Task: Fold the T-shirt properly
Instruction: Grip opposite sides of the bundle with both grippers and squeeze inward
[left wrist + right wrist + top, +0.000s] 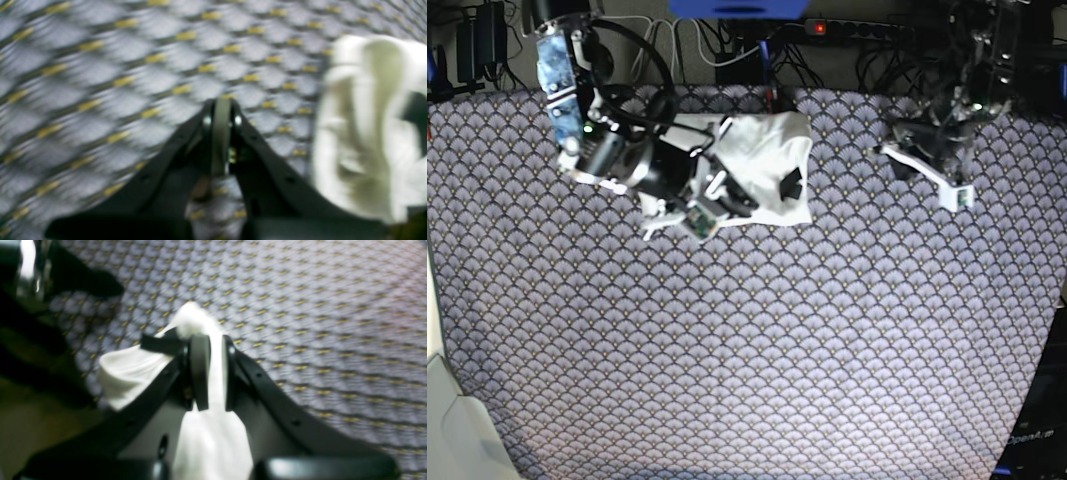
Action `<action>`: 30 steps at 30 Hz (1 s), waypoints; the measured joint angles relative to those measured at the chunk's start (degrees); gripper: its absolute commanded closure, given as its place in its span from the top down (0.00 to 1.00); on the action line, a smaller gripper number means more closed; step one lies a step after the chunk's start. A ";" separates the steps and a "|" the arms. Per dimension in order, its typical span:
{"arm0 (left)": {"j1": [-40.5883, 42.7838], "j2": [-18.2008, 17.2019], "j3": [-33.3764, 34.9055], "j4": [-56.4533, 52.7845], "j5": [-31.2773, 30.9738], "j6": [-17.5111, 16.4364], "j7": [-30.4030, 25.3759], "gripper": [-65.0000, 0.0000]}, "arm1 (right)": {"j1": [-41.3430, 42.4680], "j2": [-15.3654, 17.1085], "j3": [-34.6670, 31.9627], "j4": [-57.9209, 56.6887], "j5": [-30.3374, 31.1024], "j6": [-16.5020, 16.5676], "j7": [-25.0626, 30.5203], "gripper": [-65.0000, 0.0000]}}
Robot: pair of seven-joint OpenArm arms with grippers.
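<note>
The T-shirt (767,150) lies bunched, plain white side up, at the back of the table, left of centre. My right gripper (732,197) is shut above it, not gripping it. In the right wrist view a band of the T-shirt (215,373) shows below, between the fingers (200,370), with more cloth bulging to the left. My left gripper (917,150) hovers at the back right, well apart from the shirt. Its jaws (222,110) are shut with nothing between them, and the T-shirt (360,133) shows blurred at that view's right.
A grey-violet scale-patterned cloth (757,340) with small yellow marks covers the table. Cables and a power strip (867,28) run along the back edge. A pale surface (447,430) shows past the table's front-left corner.
</note>
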 measured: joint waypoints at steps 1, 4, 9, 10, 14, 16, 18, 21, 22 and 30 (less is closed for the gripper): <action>1.03 0.02 -1.51 0.35 0.00 -0.15 0.07 0.00 | 0.61 -0.02 -1.42 -1.51 -0.11 -0.02 -0.04 0.09; 3.48 0.02 -5.05 2.25 0.02 -0.20 0.24 0.00 | 2.27 -1.07 -3.37 -5.07 -0.26 0.00 0.22 0.09; 6.60 0.00 -7.48 5.86 -0.24 -0.37 0.24 0.00 | 4.70 -2.71 -3.69 -10.21 0.09 0.00 1.84 0.09; 7.21 -0.04 -7.74 6.49 -0.15 -0.28 0.31 0.00 | 5.40 -2.67 -3.69 -11.89 0.15 0.00 2.95 0.09; 9.81 -0.17 -8.20 8.26 0.02 -0.35 0.13 0.00 | 7.06 -2.58 -3.61 -19.19 -0.13 -0.13 5.99 0.09; 10.45 -0.15 -7.89 8.22 -0.04 -0.39 0.28 0.00 | 7.45 -2.58 -3.61 -21.92 -0.15 -0.22 7.72 0.09; 10.93 -0.13 -7.78 8.20 -0.02 -0.39 0.31 0.00 | 7.63 -2.58 -3.63 -22.43 -0.17 -0.22 7.89 0.09; 11.26 -0.11 -7.61 8.11 -0.02 -0.39 0.28 0.00 | 7.85 -2.56 -3.65 -21.81 -0.44 -0.22 8.02 0.09; 11.26 -0.07 -7.63 8.11 -0.02 -0.39 0.26 0.00 | 7.52 -2.54 -3.65 -20.39 -0.83 -0.24 7.82 0.09; 11.56 -1.03 3.80 8.15 -0.04 -0.42 0.11 0.00 | 2.60 -0.55 -3.39 -2.27 -0.20 -0.04 3.93 0.09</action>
